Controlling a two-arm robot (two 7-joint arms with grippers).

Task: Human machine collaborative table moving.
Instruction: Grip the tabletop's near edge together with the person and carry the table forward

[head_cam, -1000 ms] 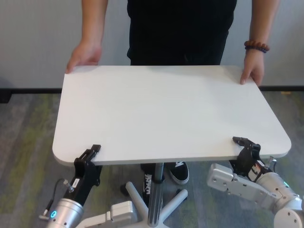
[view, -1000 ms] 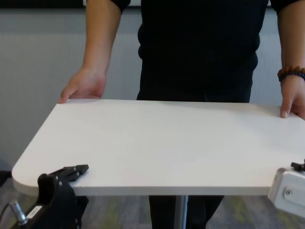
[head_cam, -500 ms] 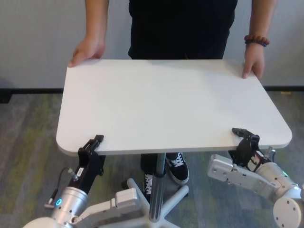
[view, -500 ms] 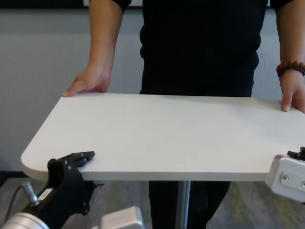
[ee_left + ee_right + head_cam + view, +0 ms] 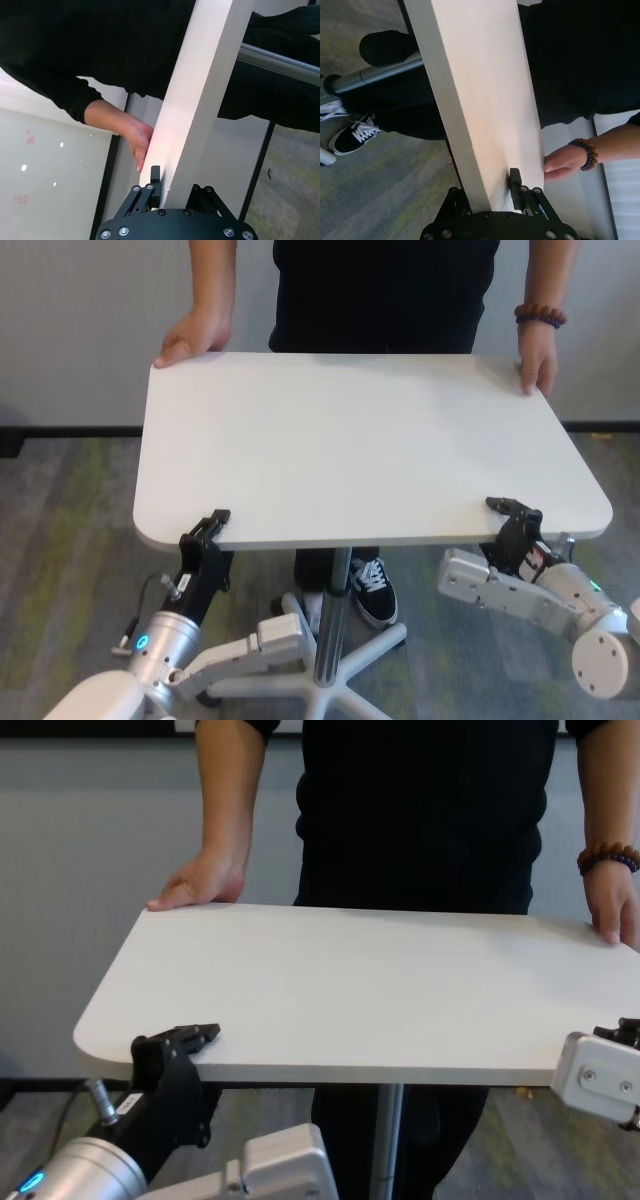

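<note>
At the centre of the head view, the table (image 5: 370, 440) is seen, its white top carried on a metal pole leg (image 5: 332, 615). At 8 o'clock on the tabletop, the left gripper (image 5: 207, 530) is clamped on the near edge, one black finger above the top and one beneath, as confirmed in the left wrist view (image 5: 170, 192). At 11 o'clock, one hand (image 5: 192, 335) of the human (image 5: 385, 290) is laid on the far corner. At 1 o'clock, the other hand (image 5: 538, 362), with a beaded bracelet (image 5: 541, 314) on its wrist, is held on the opposite far corner. At 4 o'clock, the right gripper (image 5: 513, 515) is clamped on the near edge likewise, the tabletop being pinched between its fingers (image 5: 516, 186). Green-grey carpet (image 5: 60, 540) is visible below.
</note>
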